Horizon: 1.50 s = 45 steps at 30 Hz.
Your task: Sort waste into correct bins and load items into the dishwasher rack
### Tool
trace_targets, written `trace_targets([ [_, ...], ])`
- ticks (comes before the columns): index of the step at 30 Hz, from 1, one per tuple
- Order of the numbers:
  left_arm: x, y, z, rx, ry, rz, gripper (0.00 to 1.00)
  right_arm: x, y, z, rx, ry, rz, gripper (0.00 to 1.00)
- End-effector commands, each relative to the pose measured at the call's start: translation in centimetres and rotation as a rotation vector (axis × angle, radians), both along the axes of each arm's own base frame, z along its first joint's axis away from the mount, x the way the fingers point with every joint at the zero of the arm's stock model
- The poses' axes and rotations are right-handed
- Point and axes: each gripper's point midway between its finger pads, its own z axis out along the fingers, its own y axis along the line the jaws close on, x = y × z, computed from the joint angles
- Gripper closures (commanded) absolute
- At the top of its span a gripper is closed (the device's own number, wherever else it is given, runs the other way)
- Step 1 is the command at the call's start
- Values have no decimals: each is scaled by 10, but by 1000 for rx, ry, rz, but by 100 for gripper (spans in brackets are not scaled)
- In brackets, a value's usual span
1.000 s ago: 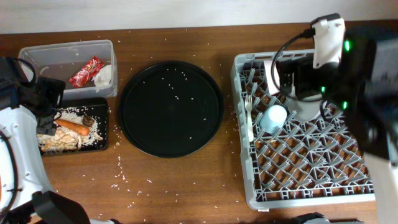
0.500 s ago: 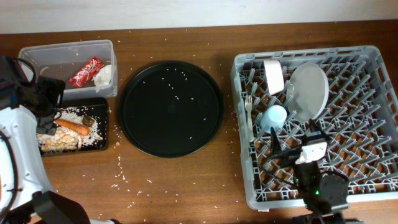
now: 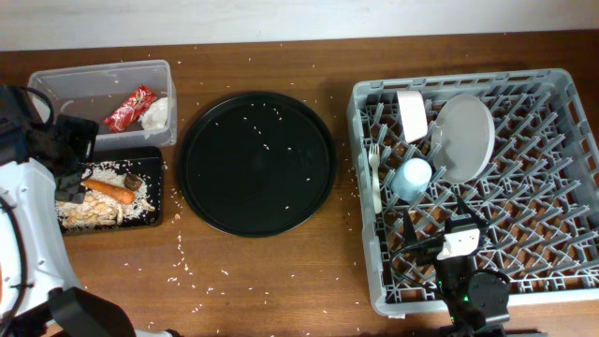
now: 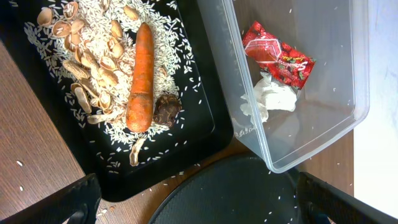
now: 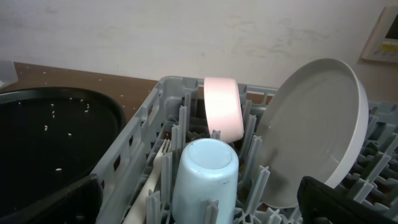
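Observation:
The grey rack (image 3: pixel 562 187) holds the plate (image 3: pixel 463 136), white bowl (image 3: pixel 412 112), blue cup (image 3: pixel 412 178) upside down and fork (image 3: pixel 374 178). My right gripper (image 3: pixel 440 223) is open and empty at the rack's front, facing the cup (image 5: pixel 205 174), plate (image 5: pixel 311 130) and bowl (image 5: pixel 222 109). My left gripper (image 3: pixel 77 159) is open and empty above the bins. The clear tub (image 4: pixel 323 87) holds the red wrapper (image 4: pixel 278 55) and napkin (image 4: pixel 272 99). The black tray (image 4: pixel 199 93) holds the carrot (image 4: pixel 140 78), brown chunk (image 4: pixel 166 109) and grain scraps (image 4: pixel 93 37).
A large round black tray (image 3: pixel 257 164) with a few grains on it lies between the bins and the rack. Loose grains are scattered over the brown table (image 3: pixel 262 271). A pale wall runs behind the table.
My right arm has moved from over the rack's back right down to its front edge. The left arm and all objects have not moved.

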Motion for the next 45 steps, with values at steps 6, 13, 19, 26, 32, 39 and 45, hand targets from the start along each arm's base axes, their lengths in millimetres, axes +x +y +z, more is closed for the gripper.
trace_targets([
  [6, 2, 0, 3, 10, -8, -12, 1, 0, -2, -2, 5, -2, -12, 1],
  [13, 2, 0, 3, 10, -7, -12, 1, 0, -2, -2, 5, -2, -12, 1],
  [19, 2, 0, 3, 10, -8, -12, 1, 0, -2, -2, 5, -2, -12, 1],
  [26, -1, 0, 16, 25, -38, -10, 1, 0, -2, -2, 5, -2, -12, 1],
  [32, -31, -20, 64, 277, -64, -23, 1, 0, -2, -2, 4, -2, -13, 1],
  [39, -45, -66, 79, 541, -371, -196, 1, 0, -2, -2, 5, -2, -12, 1],
  [45, -71, -103, 53, 849, -650, -569, 1, 0, -2, -2, 5, -2, -12, 1],
])
